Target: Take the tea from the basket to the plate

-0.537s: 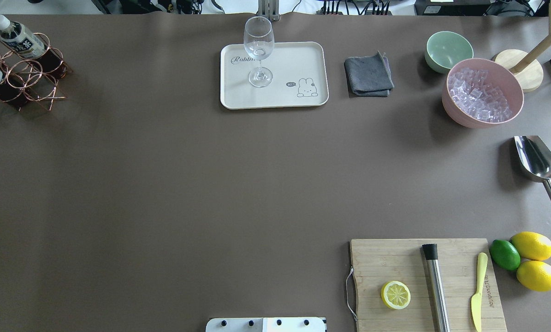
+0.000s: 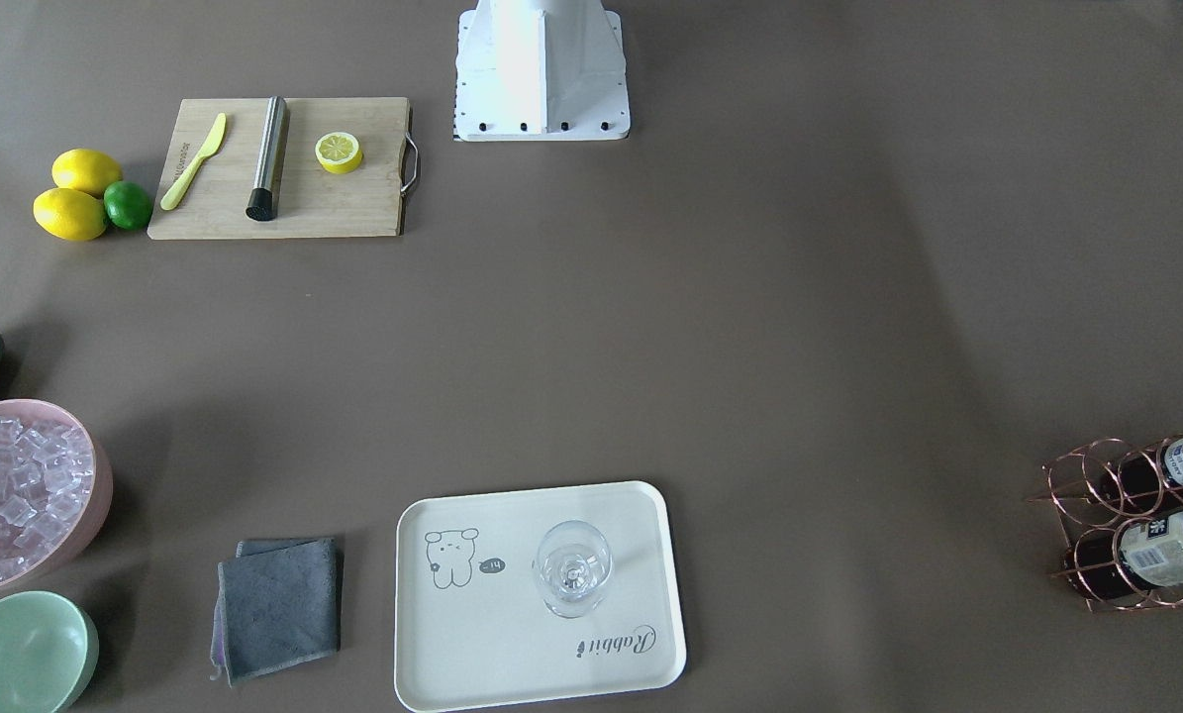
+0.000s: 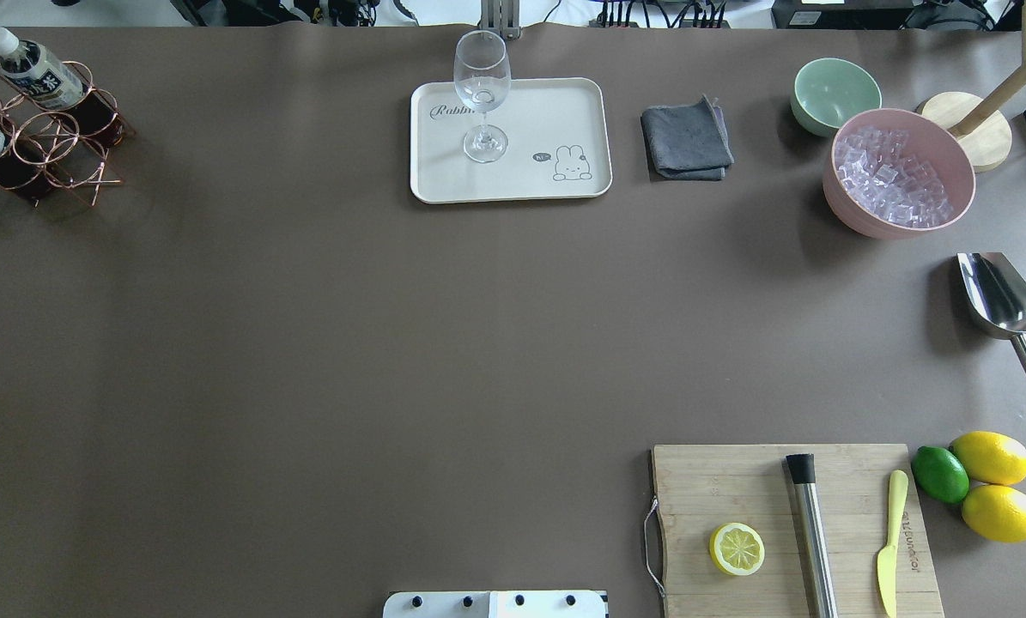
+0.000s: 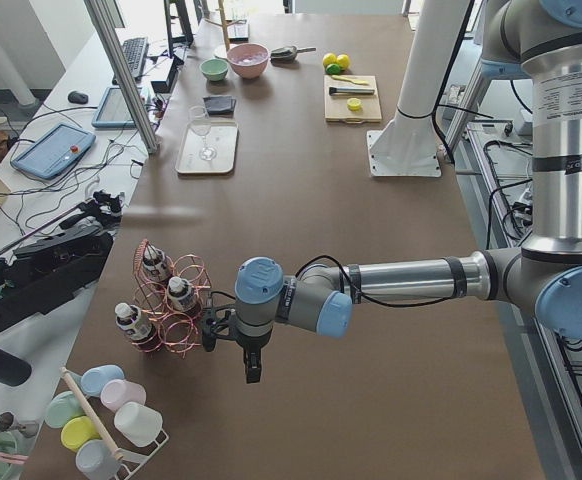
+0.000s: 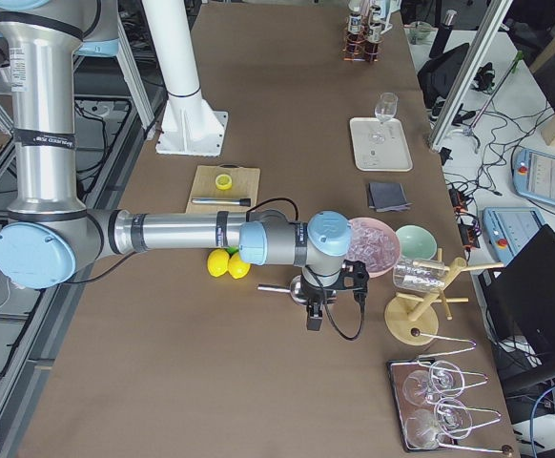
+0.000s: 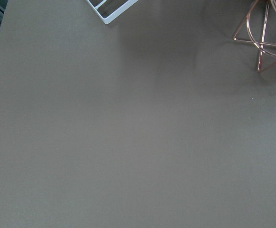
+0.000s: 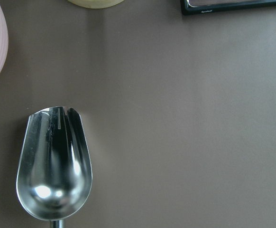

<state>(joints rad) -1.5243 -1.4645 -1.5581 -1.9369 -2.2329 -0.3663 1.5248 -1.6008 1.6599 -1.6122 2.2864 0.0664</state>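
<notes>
The copper wire basket (image 3: 45, 150) stands at the table's far left corner, also seen in the front view (image 2: 1096, 495) and the left side view (image 4: 171, 300). Tea bottles with white caps and printed labels stand in it (image 3: 36, 73) (image 2: 1170, 550) (image 4: 181, 294). The cream plate (image 3: 555, 112) lies at the far middle with a clear stemmed glass (image 3: 482, 86) on it. My left gripper (image 4: 252, 368) hangs beside the basket on the robot's side; I cannot tell if it is open. My right gripper (image 5: 314, 320) hovers by the metal scoop (image 5: 282, 286); I cannot tell its state.
A grey cloth (image 3: 686, 139), green bowl (image 3: 834, 93) and pink bowl of ice (image 3: 899, 172) sit right of the plate. A scoop (image 3: 1002, 300), a cutting board (image 3: 719, 481) with lemon half, muddler and knife, and whole citrus (image 3: 989, 485) are at the right.
</notes>
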